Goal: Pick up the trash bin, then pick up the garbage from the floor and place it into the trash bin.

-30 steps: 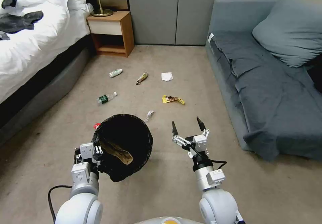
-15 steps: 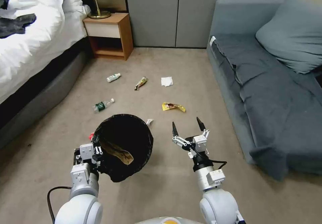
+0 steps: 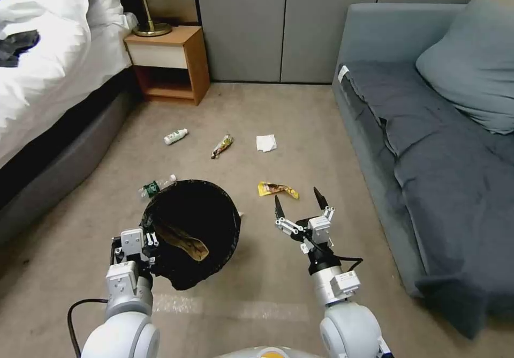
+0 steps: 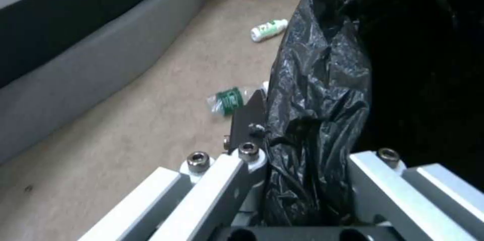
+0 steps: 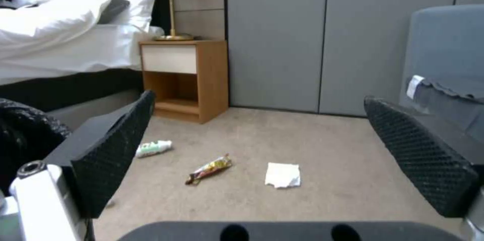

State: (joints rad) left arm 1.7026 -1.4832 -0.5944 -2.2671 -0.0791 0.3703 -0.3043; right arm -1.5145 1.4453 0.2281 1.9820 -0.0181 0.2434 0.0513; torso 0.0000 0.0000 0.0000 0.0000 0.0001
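Note:
My left gripper is shut on the left rim of the trash bin. The bin is lined with a black bag and hangs low over the carpet with a tan scrap inside. My right gripper is open and holds nothing, to the bin's right. Garbage lies on the floor ahead: a yellow wrapper, a green-labelled bottle at the bin's far left edge, a white bottle, a snack wrapper and a white tissue.
A bed runs along the left, with a wooden nightstand and a lamp at its head. A grey sofa with a cushion fills the right side. Grey cabinet doors close off the far end of the carpet strip.
The camera has moved forward, so the litter and furniture sit closer in the picture. The small white wad beside the bin is now mostly hidden behind it. Both arms keep their pose.

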